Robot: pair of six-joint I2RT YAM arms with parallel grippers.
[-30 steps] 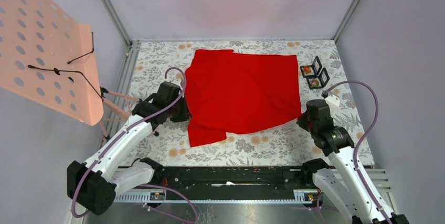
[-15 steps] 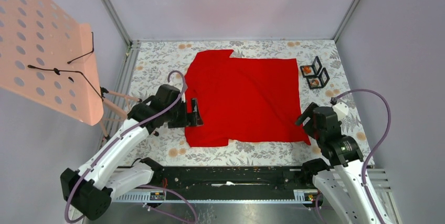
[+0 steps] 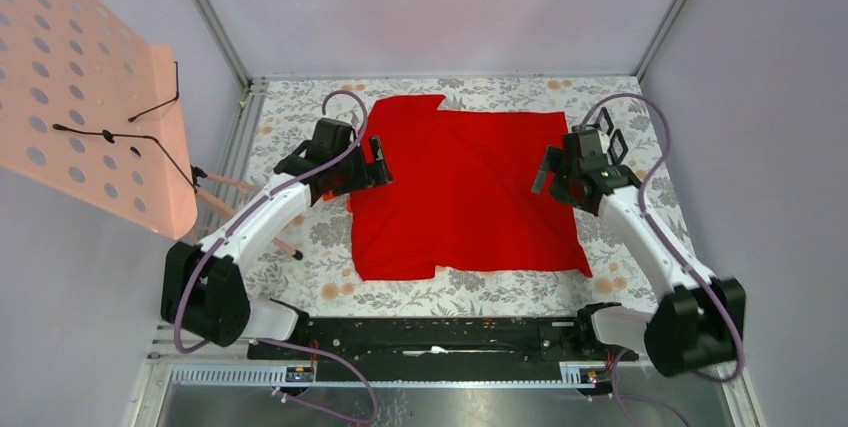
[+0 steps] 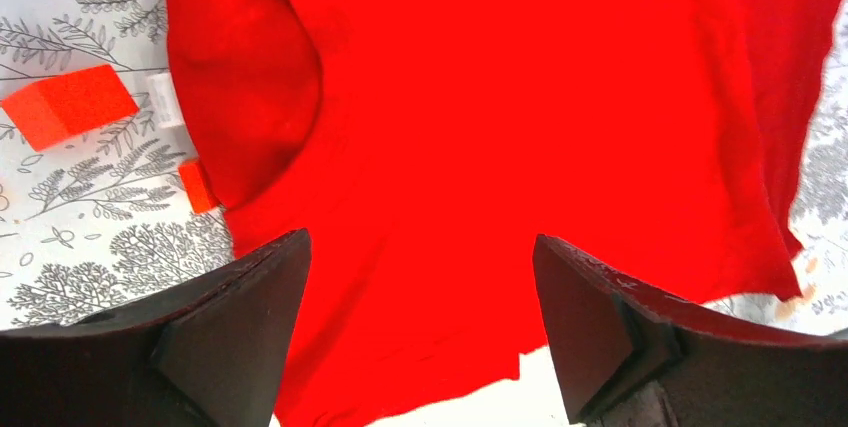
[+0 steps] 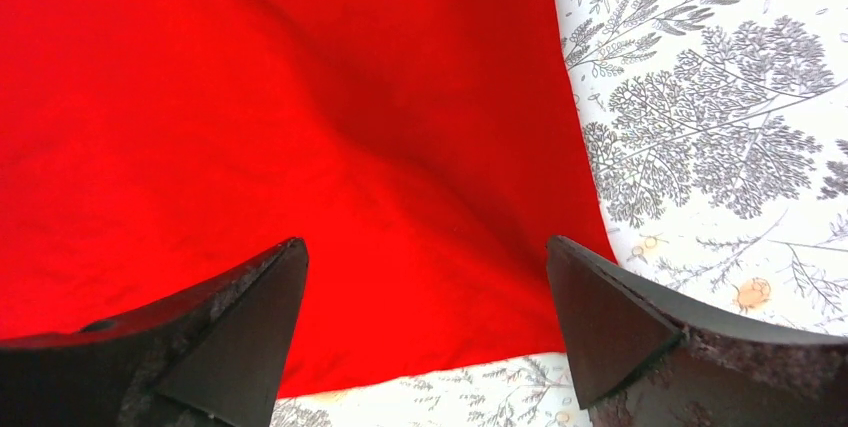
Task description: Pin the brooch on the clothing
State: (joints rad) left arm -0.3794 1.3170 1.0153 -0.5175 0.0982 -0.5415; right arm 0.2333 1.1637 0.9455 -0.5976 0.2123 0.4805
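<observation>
The clothing (image 3: 465,187), a bright red shirt, lies spread flat on the floral table (image 3: 480,292). My left gripper (image 3: 378,162) hovers open over its left edge. In the left wrist view the red cloth (image 4: 520,97) fills the frame beyond the open left gripper (image 4: 420,242), with the neckline (image 4: 250,97) at upper left. My right gripper (image 3: 545,172) hovers open over the shirt's right edge. Its wrist view shows the shirt (image 5: 250,127) under the open right gripper (image 5: 425,242). Neither gripper holds anything. The brooch is hidden behind the right wrist.
A small black frame (image 3: 607,142) peeks out behind the right wrist at the back right. An orange block (image 4: 68,105) lies on the table left of the shirt's neck. A pink pegboard (image 3: 90,97) on wooden legs stands at the left wall.
Both grippers opened and let go of the shirt, which now lies flat. Both arms then moved away from me, to the shirt's left and right edges.
</observation>
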